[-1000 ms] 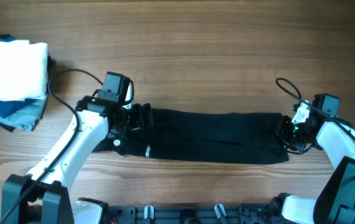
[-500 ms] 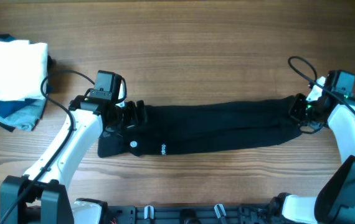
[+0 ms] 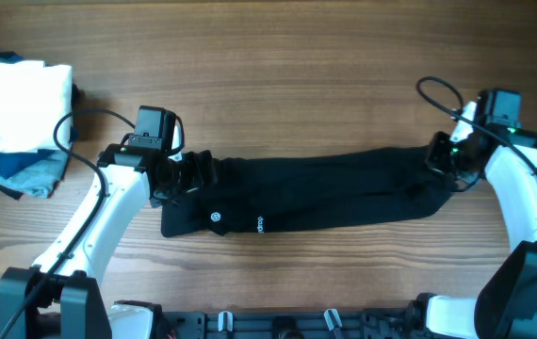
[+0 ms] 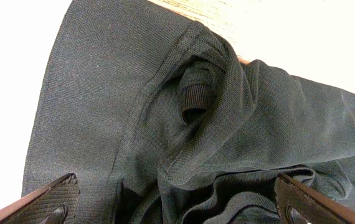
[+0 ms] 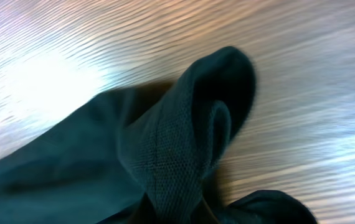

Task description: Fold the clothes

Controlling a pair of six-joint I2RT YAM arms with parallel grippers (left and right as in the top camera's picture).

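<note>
Note the right gripper (image 3: 441, 155), half-open a second ago, now pinched shut on the right end of the garment (image 3: 325, 188); confirm in the right wrist view by the fabric bunched up at the jaws. Note also that end carried away from the front edge of the table (image 3: 297, 56) toward the far edge, with the whole strip dragged rightward and the logo (image 3: 217, 218) and printed mark (image 3: 260, 224) displaced with it. Find the garment as a long narrow band across the table's middle, somewhat nearer the front edge, right end raised toward the far side. Find the left gripper (image 3: 198, 174) spread wide over the left end, fingers (image 4: 47, 199) clear on either side of crumpled fabric, holding nothing. Read as: one end secured, other end not yet gripped; probably a straightening pull ahead of the next fold. Count: two arms, two grippers, one black garment, one logo, one mark, one white cloth (image 3: 19, 99), and a blue pile (image 3: 24, 171) of uncertain number, both near the far left corner.
</note>
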